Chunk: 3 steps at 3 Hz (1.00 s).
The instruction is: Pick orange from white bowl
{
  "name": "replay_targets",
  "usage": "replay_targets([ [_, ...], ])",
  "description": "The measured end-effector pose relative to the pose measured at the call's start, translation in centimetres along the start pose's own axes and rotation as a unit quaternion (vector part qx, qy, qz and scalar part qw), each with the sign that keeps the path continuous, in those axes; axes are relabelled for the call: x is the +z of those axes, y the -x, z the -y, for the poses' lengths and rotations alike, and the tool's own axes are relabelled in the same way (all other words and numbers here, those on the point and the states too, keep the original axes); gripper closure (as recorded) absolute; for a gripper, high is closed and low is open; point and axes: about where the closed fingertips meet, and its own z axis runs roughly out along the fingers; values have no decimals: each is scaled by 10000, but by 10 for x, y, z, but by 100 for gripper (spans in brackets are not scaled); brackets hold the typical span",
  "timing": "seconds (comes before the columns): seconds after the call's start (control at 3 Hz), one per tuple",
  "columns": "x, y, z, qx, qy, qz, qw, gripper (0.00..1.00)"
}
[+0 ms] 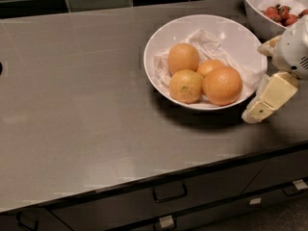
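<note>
The grey countertop [72,109] carries the white bowl [155,42] at far right, lined with crumpled paper [207,36], with a second bowl [254,14] of red fruit beyond it. The gripper [258,81] hangs just off the white bowl's right rim, its jaws seemingly spread, though the far finger is mostly hidden. The orange [222,85], round with no long axis, lies in the bowl's near right, directly left of the jaws, touching a paler orange [186,86] on its left.

The orange [222,85] is deep orange beside yellowish paler oranges [185,86], in a glossy white bowl [166,37] with white paper [207,38]. The counter [72,105] is grey. The cream-yellow gripper [263,88] hangs right of the bowl.
</note>
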Motion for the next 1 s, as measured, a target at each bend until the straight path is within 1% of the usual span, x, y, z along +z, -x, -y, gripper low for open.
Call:
replay_targets([
  [0.33, 2, 4, 5, 124, -27, 81, 9999, 7],
  [0.67, 3, 8, 9, 306, -42, 185, 9994, 19],
  [1.0, 11, 17, 10, 380, 2, 296, 9988, 19],
])
